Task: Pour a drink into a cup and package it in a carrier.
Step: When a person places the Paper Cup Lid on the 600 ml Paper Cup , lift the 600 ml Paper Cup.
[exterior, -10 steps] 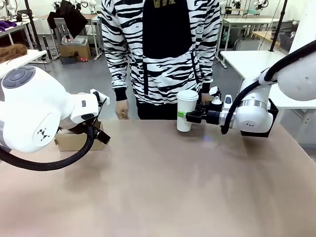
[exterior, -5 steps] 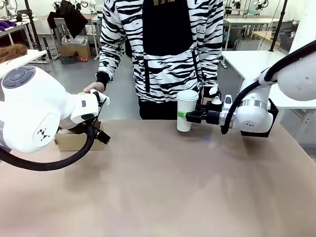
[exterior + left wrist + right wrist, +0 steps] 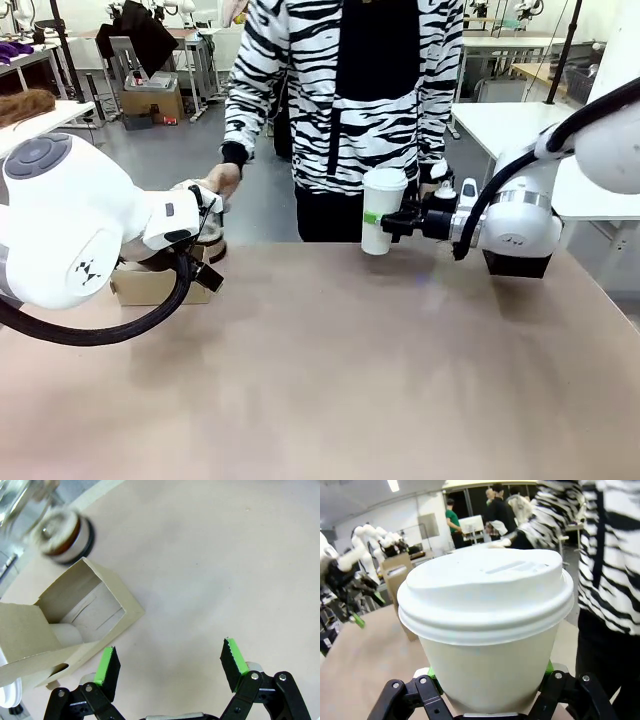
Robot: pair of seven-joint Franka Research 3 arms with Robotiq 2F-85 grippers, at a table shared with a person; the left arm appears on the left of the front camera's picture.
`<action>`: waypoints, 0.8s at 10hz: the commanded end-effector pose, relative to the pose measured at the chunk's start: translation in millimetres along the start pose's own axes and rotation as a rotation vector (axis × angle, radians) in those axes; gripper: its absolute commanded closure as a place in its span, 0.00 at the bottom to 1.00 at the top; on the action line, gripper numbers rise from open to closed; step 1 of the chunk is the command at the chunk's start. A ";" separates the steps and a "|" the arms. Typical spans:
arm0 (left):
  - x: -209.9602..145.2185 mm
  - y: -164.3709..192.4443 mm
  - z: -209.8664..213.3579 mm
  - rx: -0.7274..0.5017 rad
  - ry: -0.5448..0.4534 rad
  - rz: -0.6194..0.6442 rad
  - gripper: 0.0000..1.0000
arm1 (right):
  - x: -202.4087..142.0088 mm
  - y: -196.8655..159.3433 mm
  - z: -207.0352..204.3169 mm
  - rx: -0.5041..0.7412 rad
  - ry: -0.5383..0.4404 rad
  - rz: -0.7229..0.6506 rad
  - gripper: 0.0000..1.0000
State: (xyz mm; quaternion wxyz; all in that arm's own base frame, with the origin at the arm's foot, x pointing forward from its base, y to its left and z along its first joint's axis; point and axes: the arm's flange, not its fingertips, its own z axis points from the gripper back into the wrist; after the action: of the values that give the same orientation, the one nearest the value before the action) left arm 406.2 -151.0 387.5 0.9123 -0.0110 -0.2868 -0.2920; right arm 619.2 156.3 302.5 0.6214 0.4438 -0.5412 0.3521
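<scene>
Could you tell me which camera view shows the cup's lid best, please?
The right wrist view: the cup is close up, its lid seen from slightly above. The front view shows the lid small and side-on.

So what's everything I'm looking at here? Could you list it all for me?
cups: one white with a white lid, held near the table's far edge; another like it at the carrier
carrier: one, brown cardboard, on the table's left part
glass pot: one, clear with a dark base, blurred, just beyond the carrier
table: one, pale brown
person: one, black-and-white striped top, far side; one hand by the pot
left gripper: black, green pads, open, beside the carrier
right gripper: black, green pads, shut on the cup
</scene>
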 end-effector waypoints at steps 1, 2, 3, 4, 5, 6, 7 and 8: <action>0.6 -0.2 1.7 0.000 -0.005 -0.001 0.00 | 55.0 26.4 29.3 0.022 -0.001 -0.020 0.20; 0.6 -0.2 1.7 0.000 -0.005 -0.001 0.00 | 84.1 45.1 44.1 0.026 -0.006 -0.003 0.20; 0.6 -0.2 1.7 0.000 -0.005 -0.001 0.00 | 110.0 61.7 62.3 0.037 -0.003 0.005 0.20; 0.6 -0.2 1.7 0.000 -0.005 -0.001 0.00 | 134.3 79.2 79.3 0.045 -0.004 0.012 0.20; 0.6 -0.2 1.7 0.000 -0.005 -0.001 0.00 | 152.7 97.4 93.6 0.053 0.007 0.019 0.20; 0.6 -0.2 1.7 0.000 -0.005 -0.001 0.00 | 169.3 119.5 105.9 0.065 0.006 0.032 0.20; 0.6 -0.2 1.7 0.000 -0.005 -0.001 0.00 | 181.1 133.2 115.0 0.061 0.008 0.046 0.20; 0.6 -0.2 1.7 0.000 -0.005 -0.001 0.00 | 191.0 146.8 122.6 0.065 0.007 0.056 0.20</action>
State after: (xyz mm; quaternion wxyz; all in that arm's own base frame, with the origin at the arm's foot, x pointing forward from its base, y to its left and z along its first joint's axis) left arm 406.2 -151.5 387.8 0.9120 -0.0110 -0.2873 -0.2926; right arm 485.0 89.5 511.2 0.5955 0.4383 -0.5496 0.3890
